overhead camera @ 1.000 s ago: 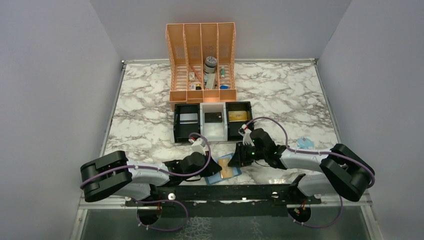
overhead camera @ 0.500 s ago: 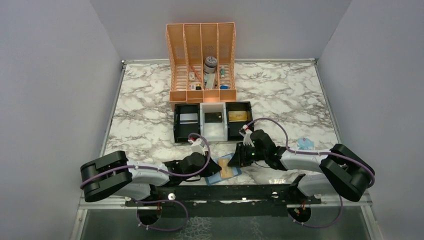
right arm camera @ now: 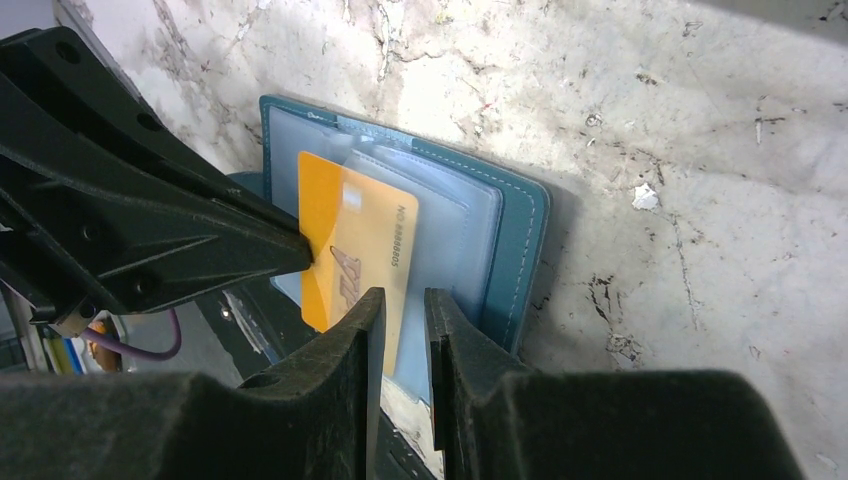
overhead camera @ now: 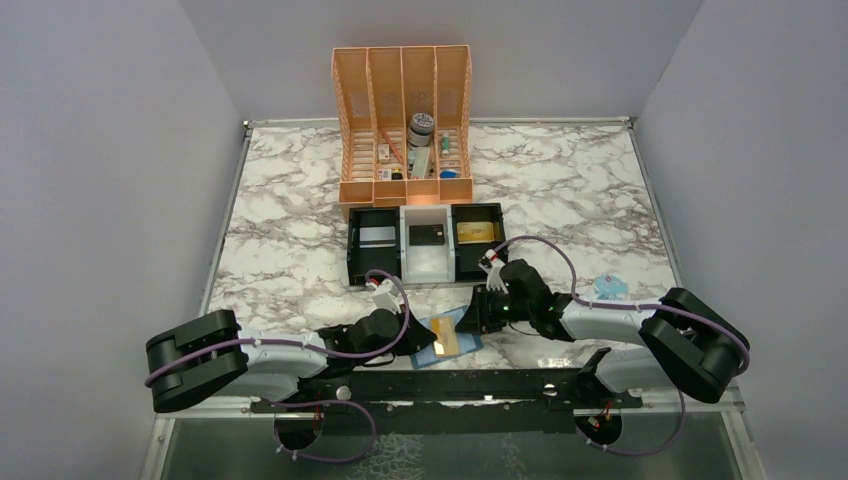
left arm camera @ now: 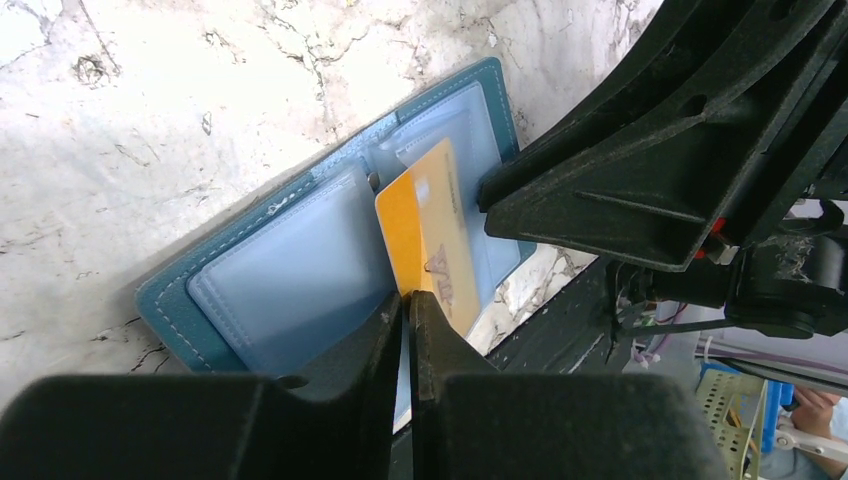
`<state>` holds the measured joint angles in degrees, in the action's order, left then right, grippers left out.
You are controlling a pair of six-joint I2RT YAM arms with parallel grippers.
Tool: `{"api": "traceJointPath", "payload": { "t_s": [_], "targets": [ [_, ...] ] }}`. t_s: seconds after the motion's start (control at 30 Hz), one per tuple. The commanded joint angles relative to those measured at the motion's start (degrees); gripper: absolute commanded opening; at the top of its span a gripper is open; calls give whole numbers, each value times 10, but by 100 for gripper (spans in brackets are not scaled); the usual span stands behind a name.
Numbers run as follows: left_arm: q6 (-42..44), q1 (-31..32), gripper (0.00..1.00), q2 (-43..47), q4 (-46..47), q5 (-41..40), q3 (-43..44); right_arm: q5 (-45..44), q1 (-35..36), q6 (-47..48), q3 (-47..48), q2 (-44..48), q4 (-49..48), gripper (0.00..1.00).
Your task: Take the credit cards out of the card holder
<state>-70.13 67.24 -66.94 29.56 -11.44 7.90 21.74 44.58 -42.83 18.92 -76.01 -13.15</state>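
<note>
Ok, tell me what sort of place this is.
Probably a robot test cell: a marble-pattern table boxed in by plain grey walls, a left arm and a right arm mounted at its near edge, and an orange file rack set out on it.

- The card holder [left arm camera: 270,290] lies opened flat on the marble desk [left arm camera: 150,120], showing two clear pocket panels.
- A gold credit card [left arm camera: 430,240] stands tilted up out of the right-hand panel, near the fold.
- The left end effector [left arm camera: 408,300] is pinched on the card's near edge.
- The right end effector [left arm camera: 490,195], black, meets the holder's right panel just beside the card.
</note>
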Motion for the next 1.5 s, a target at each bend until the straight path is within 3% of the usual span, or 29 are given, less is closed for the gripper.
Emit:
{"api": "traceJointPath", "payload": {
  "t_s": [0.0, 0.23, 0.43, 0.67, 0.93, 1.1, 1.2, 1.37, 1.47],
  "targets": [
    [3, 2, 12, 3, -1, -15, -2, -33, -1, 25, -6, -6, 46, 23],
    [10, 2, 9, -5, -1, -10, 7, 25, 6, 44, 24, 31, 40, 23],
    [12, 2, 4, -1, -1, -10, 6, 29, 40, 42, 50, 7, 29, 25],
    [16, 2, 1, 25, -14, -14, -1, -73, 42, 24, 49, -29, 81, 26],
    [30, 2, 20, 3, -17, 7, 23, -45, 42, 7, 22, -41, 36, 27],
    [35, 2, 23, -48, -2, 29, 50, -44, 42, -1, 11, -48, 22, 28],
    [35, 2, 19, -64, 13, 27, 53, -43, 42, -1, 5, -47, 20, 28],
    [28, 2, 1, -55, 13, 16, 40, -66, 42, -1, 3, -33, 35, 28],
    [20, 2, 0, -22, 7, -2, 18, -96, 42, 6, 12, -23, 62, 28]
  ]
}}
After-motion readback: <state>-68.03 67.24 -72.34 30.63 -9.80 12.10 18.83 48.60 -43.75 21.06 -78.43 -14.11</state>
